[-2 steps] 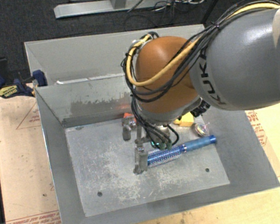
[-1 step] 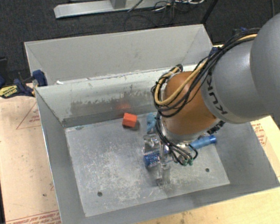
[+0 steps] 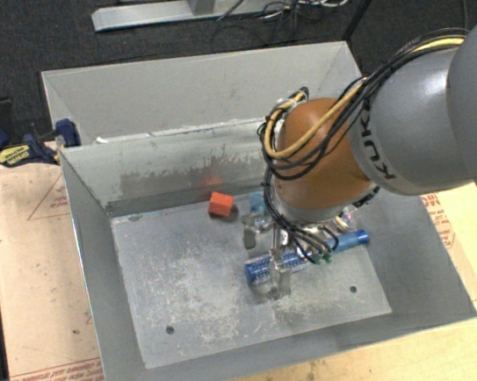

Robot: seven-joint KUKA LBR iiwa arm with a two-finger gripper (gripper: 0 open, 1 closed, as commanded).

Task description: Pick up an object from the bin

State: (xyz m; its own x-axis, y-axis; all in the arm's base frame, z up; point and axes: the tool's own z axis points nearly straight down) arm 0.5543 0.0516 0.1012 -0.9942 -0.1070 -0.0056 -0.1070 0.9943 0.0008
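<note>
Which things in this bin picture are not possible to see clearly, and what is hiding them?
1. Camera view: the blue thing in mid-bin is partly covered by the hand, so its shape and kind are unclear.
2. Camera view: the bin floor at the right back lies under the arm.
3. Camera view: a small grey piece near the orange block is too small to name.

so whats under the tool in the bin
A blue object lies on the bin floor under the tool. The tool and arm cover part of it, so its full shape is hidden.
</note>
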